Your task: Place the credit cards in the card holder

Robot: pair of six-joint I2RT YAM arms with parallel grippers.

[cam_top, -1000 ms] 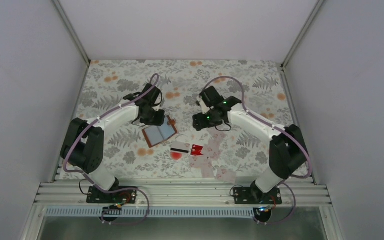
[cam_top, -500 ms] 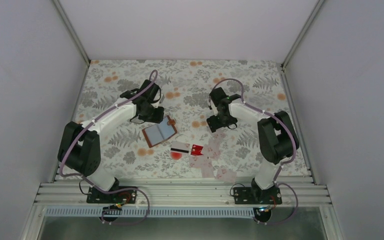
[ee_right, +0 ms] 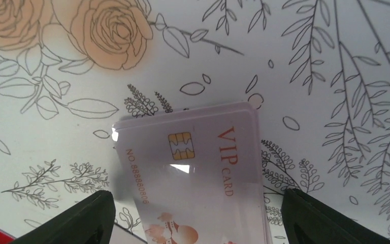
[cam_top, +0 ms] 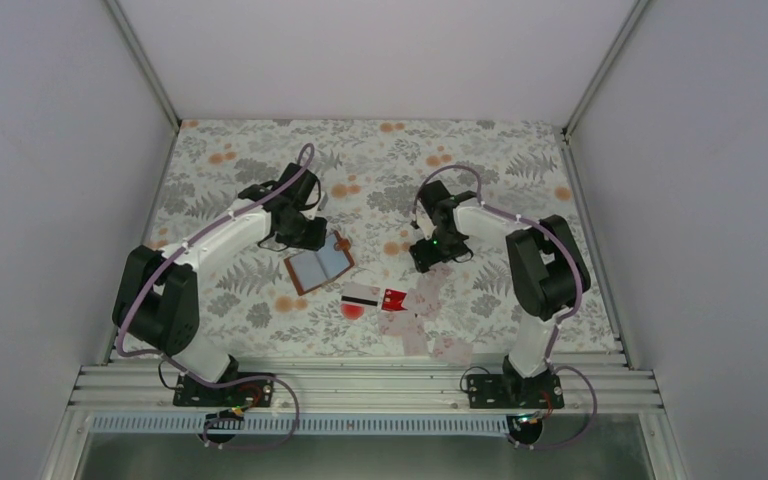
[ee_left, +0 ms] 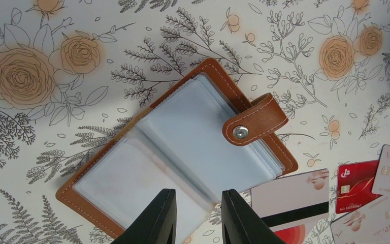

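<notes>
Card holder (ee_left: 183, 147): smooth brown leather with pale stitching; inner sleeves of clear, faintly glossy plastic; strap (ee_left: 256, 119) with a shiny metal snap (ee_left: 240, 132). Credit cards (ee_left: 294, 190): glossy plastic, the VIP card (ee_right: 203, 173) showing white glare below its gold metallic chip (ee_right: 181, 145). Tabletop (ee_left: 56, 30): matt covering with a floral print. Left claw (ee_left: 197, 218): matt black plastic fingers (ee_left: 155, 221).
</notes>
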